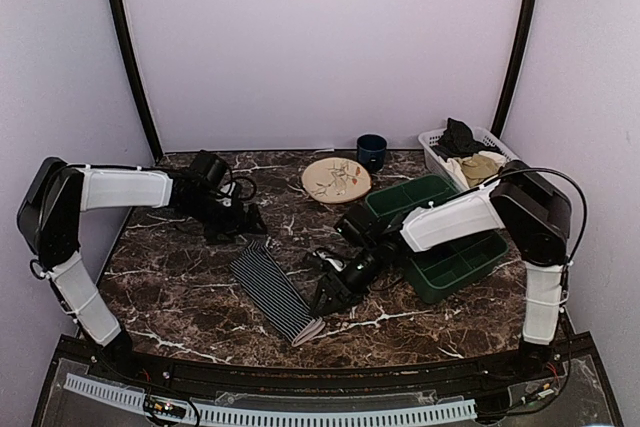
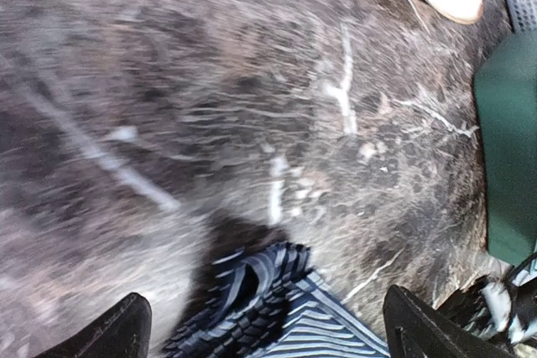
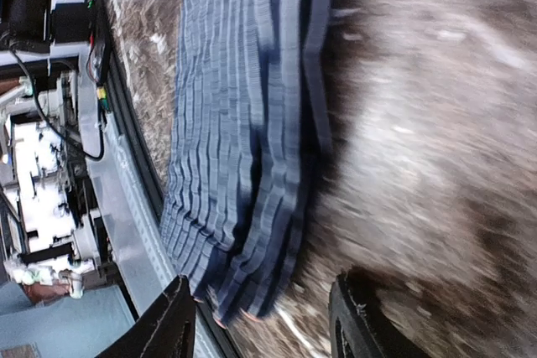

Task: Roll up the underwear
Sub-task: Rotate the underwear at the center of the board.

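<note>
The underwear (image 1: pixel 275 292) lies folded into a long narrow strip of navy cloth with white pinstripes, running diagonally from mid-table toward the front edge. My left gripper (image 1: pixel 252 227) is open and empty just above the strip's far end, whose bunched tip shows between its fingers in the left wrist view (image 2: pixel 268 308). My right gripper (image 1: pixel 328 299) is open and empty just right of the strip's near end. In the right wrist view the strip (image 3: pixel 243 123) lies between and beyond its fingertips (image 3: pixel 164 324). The waistband is visible at the strip's near end.
A green compartment tray (image 1: pixel 450 237) sits beneath the right forearm. A patterned plate (image 1: pixel 336 180) and a dark blue cup (image 1: pixel 371 152) stand at the back. A white basket (image 1: pixel 432 139) holds black and tan clothes. The table's front rail (image 3: pixel 126 232) is close to the strip's near end.
</note>
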`<act>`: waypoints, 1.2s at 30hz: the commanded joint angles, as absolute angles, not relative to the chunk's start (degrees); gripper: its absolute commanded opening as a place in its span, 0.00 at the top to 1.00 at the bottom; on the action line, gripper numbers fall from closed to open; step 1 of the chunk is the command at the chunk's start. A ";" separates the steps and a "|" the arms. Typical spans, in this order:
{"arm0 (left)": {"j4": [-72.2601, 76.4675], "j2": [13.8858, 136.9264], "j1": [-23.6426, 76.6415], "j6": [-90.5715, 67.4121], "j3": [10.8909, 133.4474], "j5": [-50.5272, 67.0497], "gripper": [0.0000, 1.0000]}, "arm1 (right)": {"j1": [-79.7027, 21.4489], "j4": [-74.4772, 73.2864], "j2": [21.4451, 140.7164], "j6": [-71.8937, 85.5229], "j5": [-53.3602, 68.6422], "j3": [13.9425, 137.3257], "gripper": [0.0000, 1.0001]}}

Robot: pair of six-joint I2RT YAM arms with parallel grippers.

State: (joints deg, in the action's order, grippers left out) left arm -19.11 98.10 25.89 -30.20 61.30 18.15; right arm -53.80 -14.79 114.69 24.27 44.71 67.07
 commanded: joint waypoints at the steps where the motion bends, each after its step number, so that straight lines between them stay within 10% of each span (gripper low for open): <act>1: -29.39 89.98 24.92 -29.17 59.16 12.46 0.01 | -49.96 -16.55 110.15 24.12 41.38 64.26 0.46; 13: -20.20 80.33 33.87 -35.01 42.33 20.09 0.17 | -48.96 -20.23 109.64 19.46 40.14 68.18 0.55; 27: -13.67 102.43 29.31 -28.80 60.24 23.68 0.33 | -47.39 -17.45 103.63 18.33 38.86 64.58 0.61; 36: -19.66 92.53 26.93 -18.57 62.87 21.19 0.04 | -48.58 -11.81 103.71 23.21 42.10 68.03 0.65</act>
State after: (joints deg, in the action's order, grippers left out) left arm -16.27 102.56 26.79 -24.18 64.88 22.65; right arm -47.81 -17.10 104.49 20.05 39.48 65.36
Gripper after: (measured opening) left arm 0.923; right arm 0.365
